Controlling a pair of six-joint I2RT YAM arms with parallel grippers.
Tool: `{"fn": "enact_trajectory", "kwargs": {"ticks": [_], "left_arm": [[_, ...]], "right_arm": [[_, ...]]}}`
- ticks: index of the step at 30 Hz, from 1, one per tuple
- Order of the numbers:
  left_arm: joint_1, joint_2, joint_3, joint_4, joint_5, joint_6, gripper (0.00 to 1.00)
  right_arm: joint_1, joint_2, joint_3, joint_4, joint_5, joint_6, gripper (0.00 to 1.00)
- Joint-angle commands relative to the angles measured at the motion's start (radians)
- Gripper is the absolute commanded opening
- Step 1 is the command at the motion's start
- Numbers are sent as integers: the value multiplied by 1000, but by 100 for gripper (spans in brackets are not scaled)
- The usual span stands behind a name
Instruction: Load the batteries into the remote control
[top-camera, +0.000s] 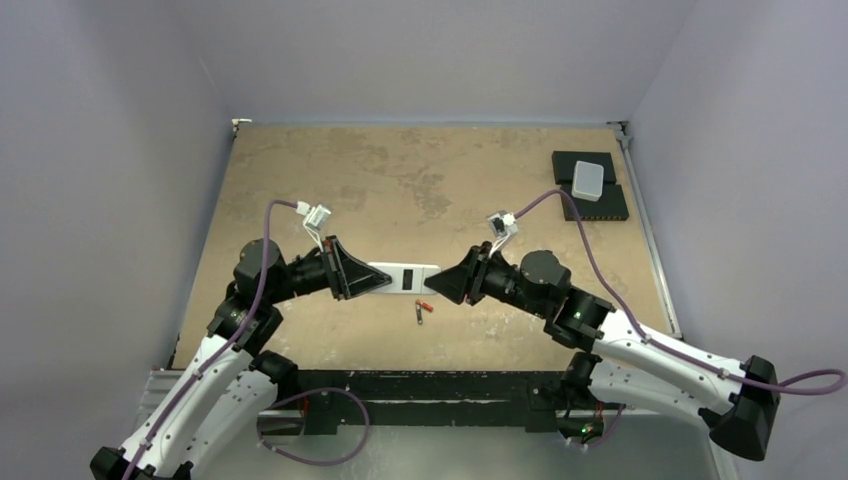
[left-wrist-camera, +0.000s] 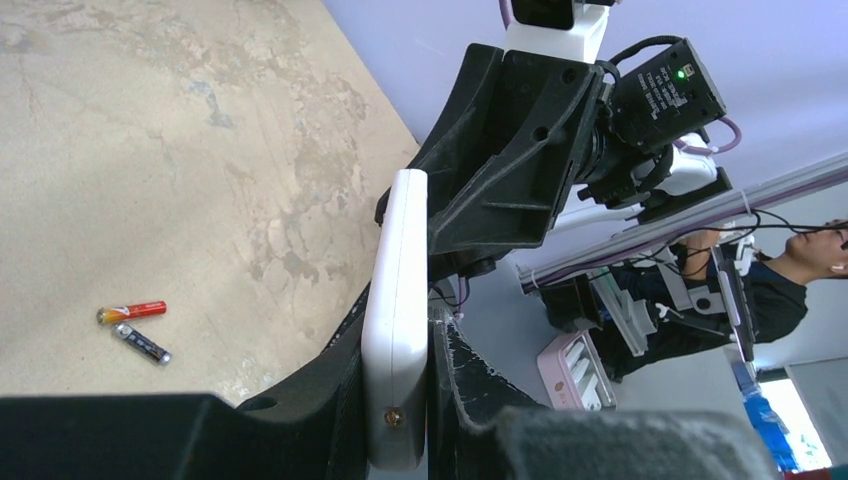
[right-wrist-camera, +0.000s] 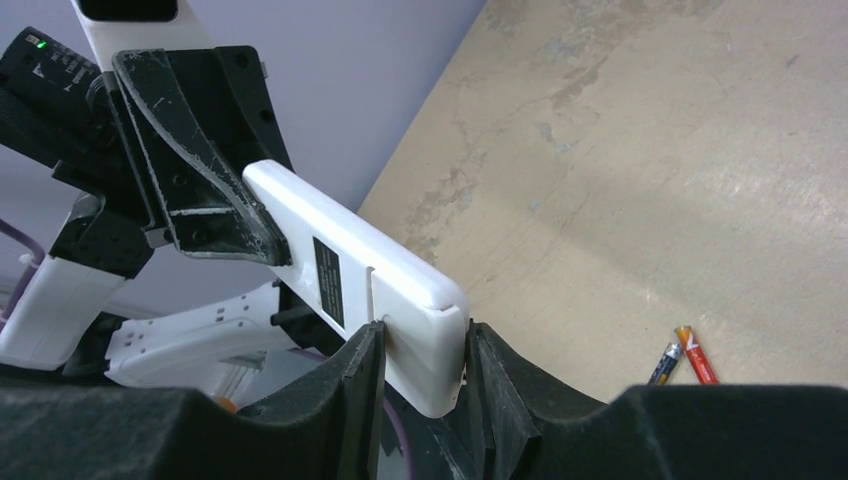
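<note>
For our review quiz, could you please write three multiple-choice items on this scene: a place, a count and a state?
1. Where are the batteries?
A. on the table near the remote
B. at the table's far edge
C. inside the remote

2. How many batteries show?
A. one
B. two
C. four

3. How is the remote held?
A. lying free
B. by one gripper alone
C. by the left gripper and right gripper, one at each end

Answers: 1 A, they lie on bare tabletop beside it; 2 B, a pair shows in every view; 3 C, both wrist views show an end clamped.
</note>
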Motion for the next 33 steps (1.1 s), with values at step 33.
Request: {"fn": "enact_trajectory", "kwargs": {"ticks": [33], "left_arm": [[-5, 27, -31, 209, 25, -131, 0]], "right_arm": [[18, -321, -85, -37, 24, 7, 0]]}}
